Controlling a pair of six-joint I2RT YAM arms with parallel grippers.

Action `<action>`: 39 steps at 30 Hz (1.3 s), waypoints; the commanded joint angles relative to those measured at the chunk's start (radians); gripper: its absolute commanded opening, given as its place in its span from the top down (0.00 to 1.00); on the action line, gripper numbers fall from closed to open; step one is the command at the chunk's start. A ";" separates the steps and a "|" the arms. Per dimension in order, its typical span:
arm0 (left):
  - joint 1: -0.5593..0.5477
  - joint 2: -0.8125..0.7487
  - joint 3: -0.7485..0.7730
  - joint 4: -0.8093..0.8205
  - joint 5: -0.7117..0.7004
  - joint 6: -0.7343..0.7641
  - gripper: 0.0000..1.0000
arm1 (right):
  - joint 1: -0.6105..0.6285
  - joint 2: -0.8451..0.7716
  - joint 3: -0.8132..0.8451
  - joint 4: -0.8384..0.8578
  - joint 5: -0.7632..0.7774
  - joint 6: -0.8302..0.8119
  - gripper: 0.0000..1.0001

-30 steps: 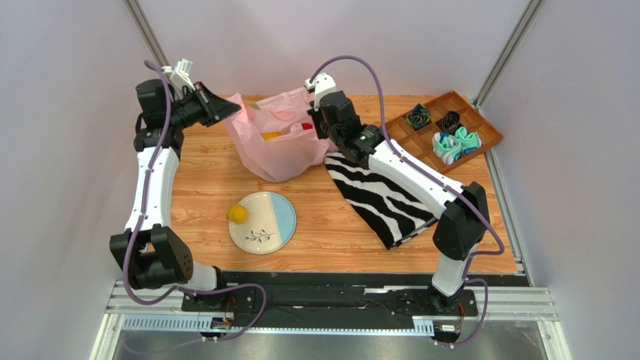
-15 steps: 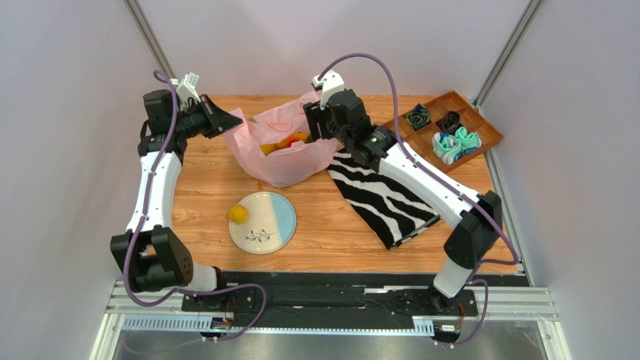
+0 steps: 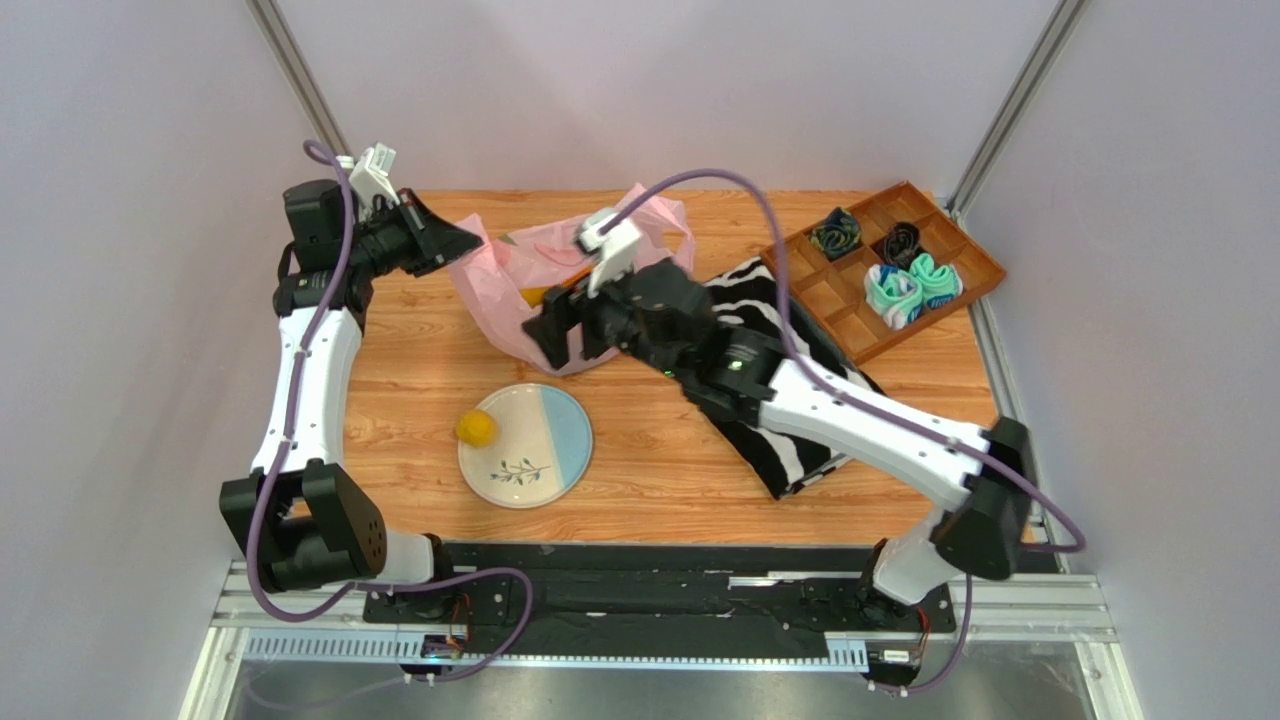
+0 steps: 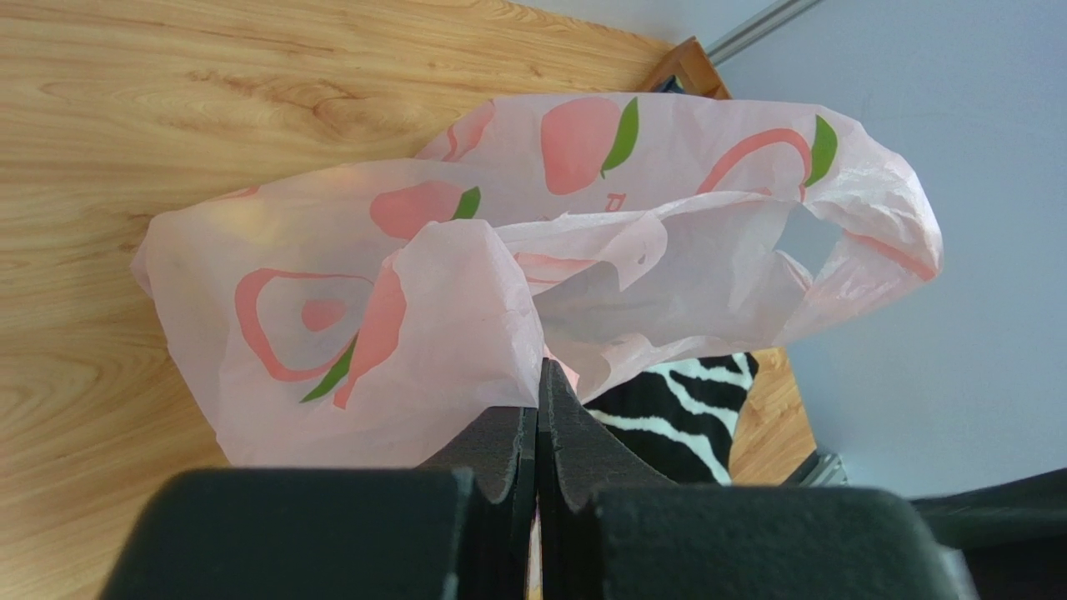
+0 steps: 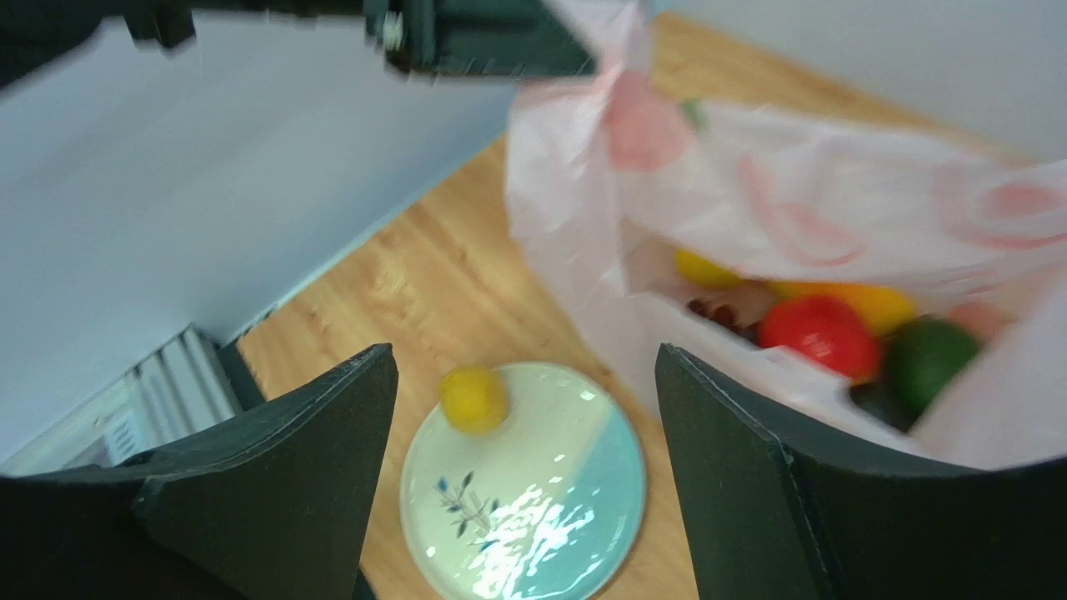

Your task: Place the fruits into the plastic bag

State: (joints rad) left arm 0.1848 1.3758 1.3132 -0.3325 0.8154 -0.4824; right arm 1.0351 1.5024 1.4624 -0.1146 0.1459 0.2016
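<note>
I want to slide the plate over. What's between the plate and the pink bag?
Just bare table between plate and bag, shown in the top view.

No lettering can be read in any view.

The plastic bag (image 4: 413, 325), pinched in the left jaws, carries printed peaches and green leaves. One tiny pink mark sits beside a peach just beyond those jaws, too small to make out. The plate (image 5: 551, 500), below the right jaws, bears a leaf sprig motif and no words.
</note>
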 commanded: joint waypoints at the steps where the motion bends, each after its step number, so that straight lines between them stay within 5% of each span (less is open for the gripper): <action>1: -0.004 -0.037 -0.005 0.004 -0.013 0.033 1.00 | 0.068 0.206 0.057 0.004 -0.130 0.101 0.20; 14: -0.018 -0.038 -0.012 0.015 -0.012 0.022 1.00 | 0.095 0.593 0.240 0.023 -0.313 0.127 0.20; 39: -0.028 -0.049 -0.014 0.021 0.001 0.015 1.00 | 0.098 0.872 0.449 -0.025 -0.170 -0.028 0.25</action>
State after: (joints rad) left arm 0.1585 1.3685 1.3022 -0.3332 0.8021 -0.4698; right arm 1.1336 2.3558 1.8690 -0.1356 -0.0486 0.1997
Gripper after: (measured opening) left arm 0.007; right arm 0.781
